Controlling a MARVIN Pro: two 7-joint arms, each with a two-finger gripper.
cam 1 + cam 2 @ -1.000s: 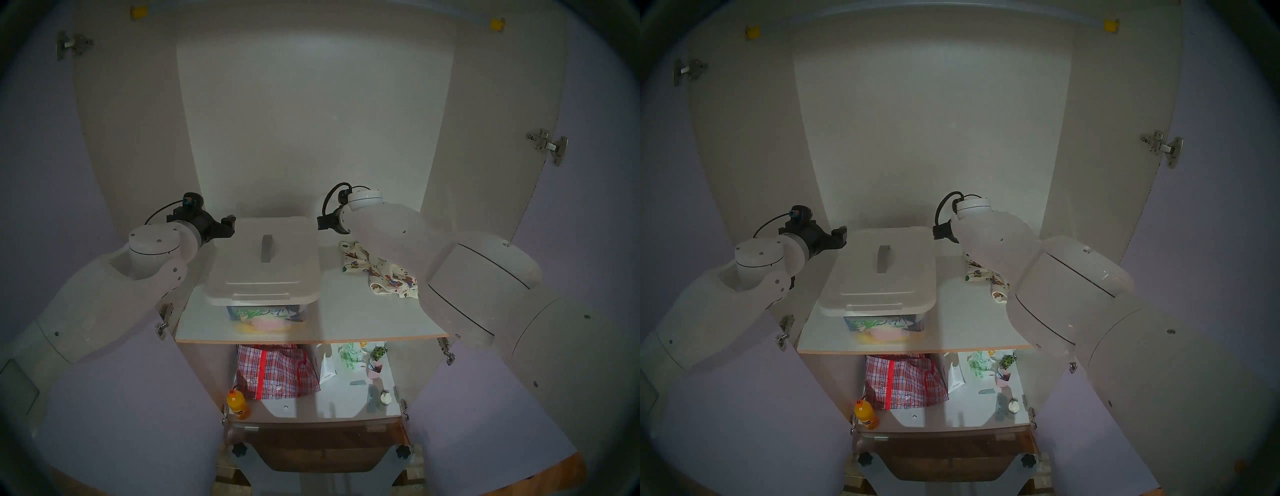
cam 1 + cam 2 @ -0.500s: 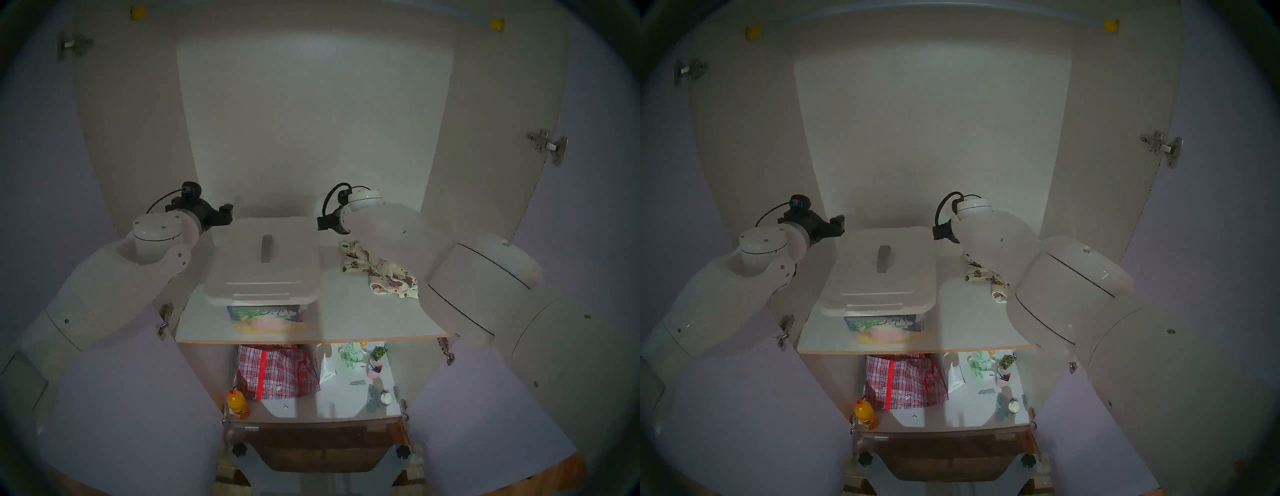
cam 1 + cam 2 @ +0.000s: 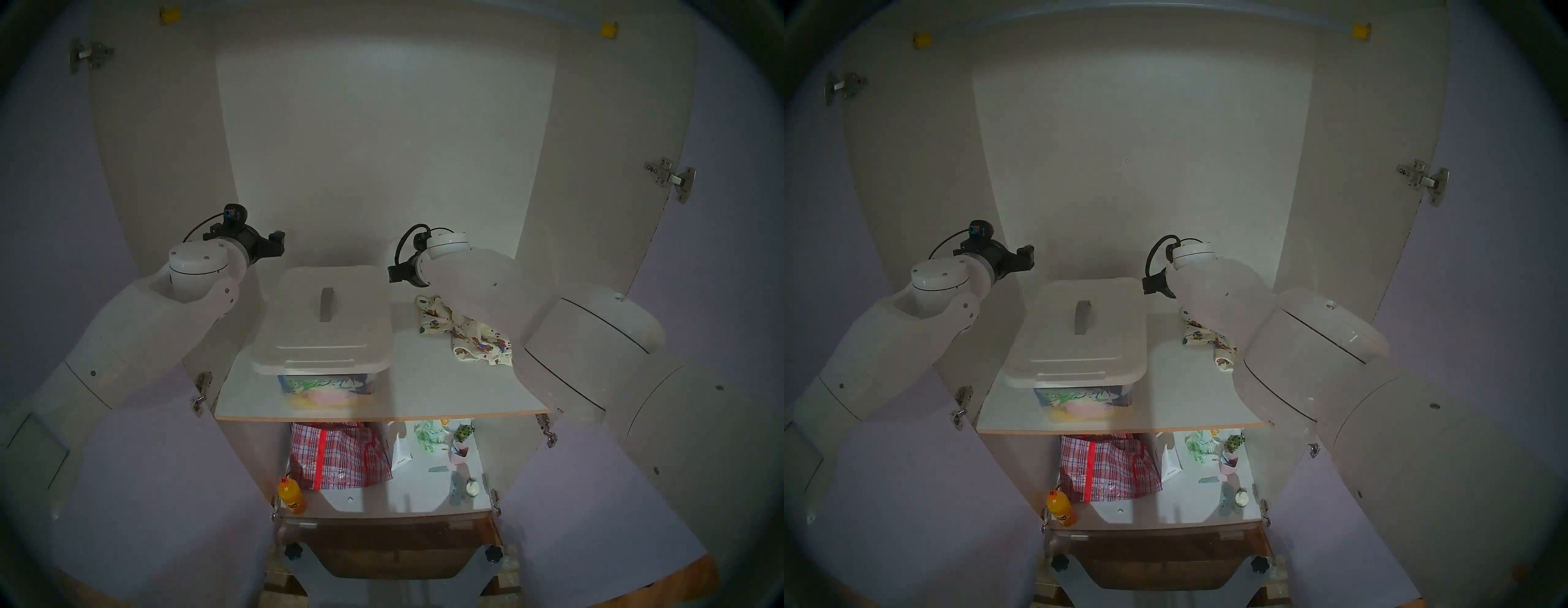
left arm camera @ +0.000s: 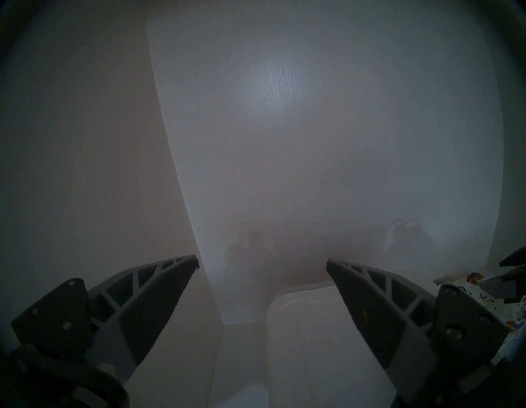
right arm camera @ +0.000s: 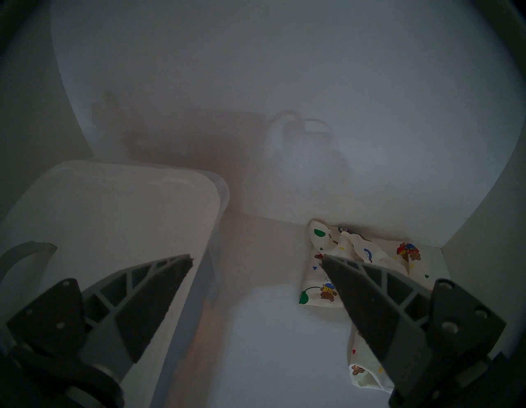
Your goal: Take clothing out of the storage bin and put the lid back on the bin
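Observation:
The white lid [image 3: 326, 316] with its grey strap handle [image 3: 327, 304] lies on top of the clear storage bin [image 3: 326, 386] on the upper shelf. Folded cloth shows through the bin's front wall. The cream clothing [image 3: 462, 331] with cartoon figures lies crumpled on the shelf to the bin's right, partly under my right arm, and shows in the right wrist view as clothing [image 5: 355, 256]. My left gripper [image 4: 262, 263] is open and empty, raised above the lid's far left corner. My right gripper [image 5: 256, 260] is open and empty beside the lid's far right corner [image 5: 210, 182].
The cupboard's back wall [image 3: 382, 148] stands close behind both grippers. On the lower shelf are a red plaid bag [image 3: 339, 454], an orange bottle [image 3: 291, 496], a pink cup [image 3: 459, 452] and small items. Open doors with hinges [image 3: 670, 178] flank the shelves.
My left arm has lifted, carrying its open gripper up and away from the lid's left edge. The right arm, the lid, the bin and the clothing have not moved.

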